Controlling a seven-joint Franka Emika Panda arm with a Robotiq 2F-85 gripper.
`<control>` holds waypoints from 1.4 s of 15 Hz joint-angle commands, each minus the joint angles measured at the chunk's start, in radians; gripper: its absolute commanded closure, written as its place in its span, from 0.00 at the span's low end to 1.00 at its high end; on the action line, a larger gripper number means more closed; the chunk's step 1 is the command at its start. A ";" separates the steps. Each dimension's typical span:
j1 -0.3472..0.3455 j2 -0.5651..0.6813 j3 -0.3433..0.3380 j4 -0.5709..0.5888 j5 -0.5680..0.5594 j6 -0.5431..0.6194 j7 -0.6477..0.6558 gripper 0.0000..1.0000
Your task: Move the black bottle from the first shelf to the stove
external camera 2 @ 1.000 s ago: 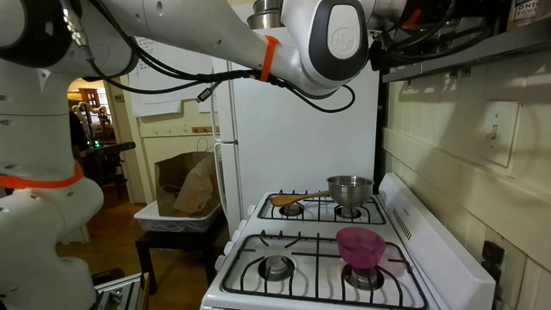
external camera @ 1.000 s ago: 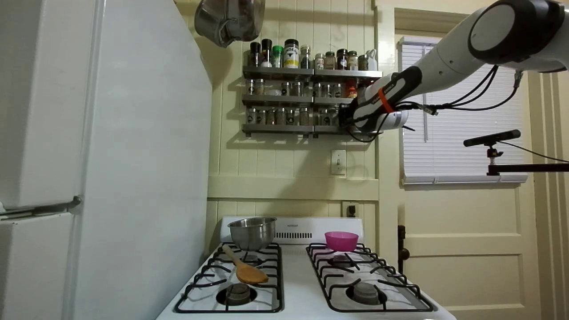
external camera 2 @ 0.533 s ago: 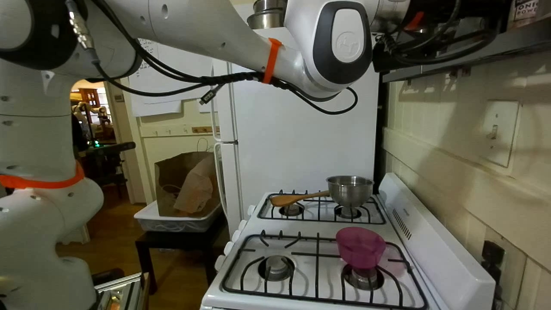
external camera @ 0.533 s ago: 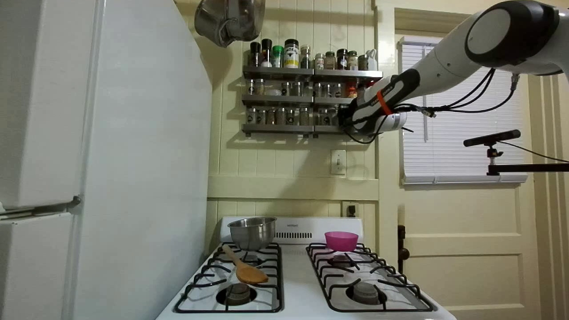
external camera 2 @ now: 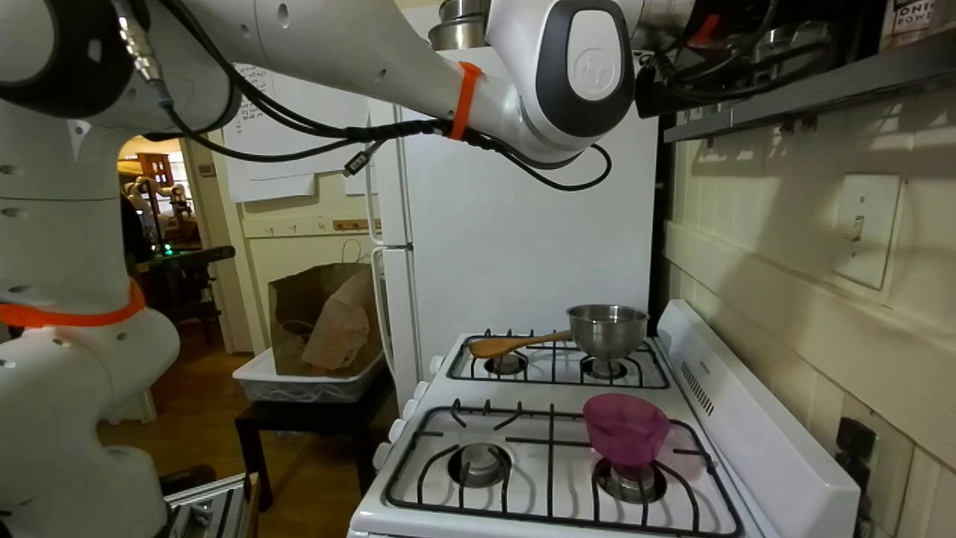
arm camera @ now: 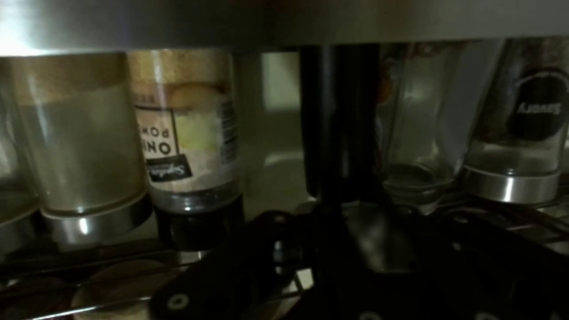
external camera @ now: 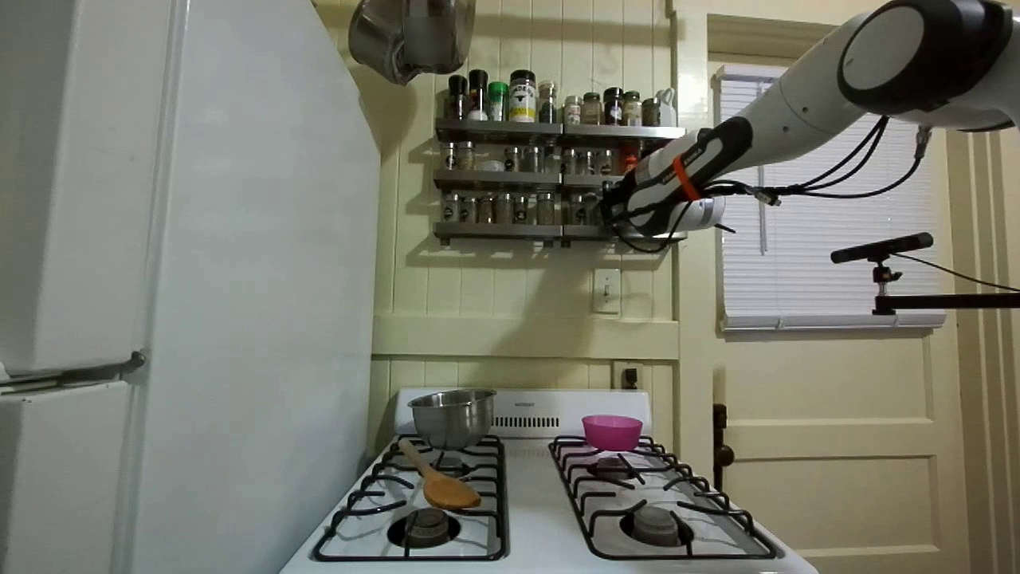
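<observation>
3 shelf tiers (external camera: 497, 232) hang above the stove (external camera: 527, 518), which bears 2 bowls (external camera: 612, 433) and 1 spoon (external camera: 445, 485).

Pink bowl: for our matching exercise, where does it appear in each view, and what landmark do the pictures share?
In an exterior view: pink bowl lower half, right of centre, white back panel behind it.
In an exterior view: pink bowl lower half, right of centre, white back panel to its right.
Wrist view: not in it.
Shared landmark: metal spice rack, above the stove in both exterior views, close up in the wrist view.
</observation>
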 commanded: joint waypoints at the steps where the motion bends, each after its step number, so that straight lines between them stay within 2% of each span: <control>1: 0.000 -0.028 0.011 -0.034 -0.012 0.004 0.000 1.00; 8: 0.017 -0.040 -0.029 -0.049 0.018 -0.028 -0.025 1.00; 10: 0.014 -0.061 -0.022 -0.064 0.011 -0.050 -0.013 0.73; 18: 0.021 -0.108 -0.015 -0.103 0.007 -0.106 -0.011 0.13; 20: 0.023 -0.117 -0.026 -0.106 0.005 -0.136 -0.013 0.01; 21: 0.024 -0.122 -0.030 -0.108 0.003 -0.150 -0.011 0.00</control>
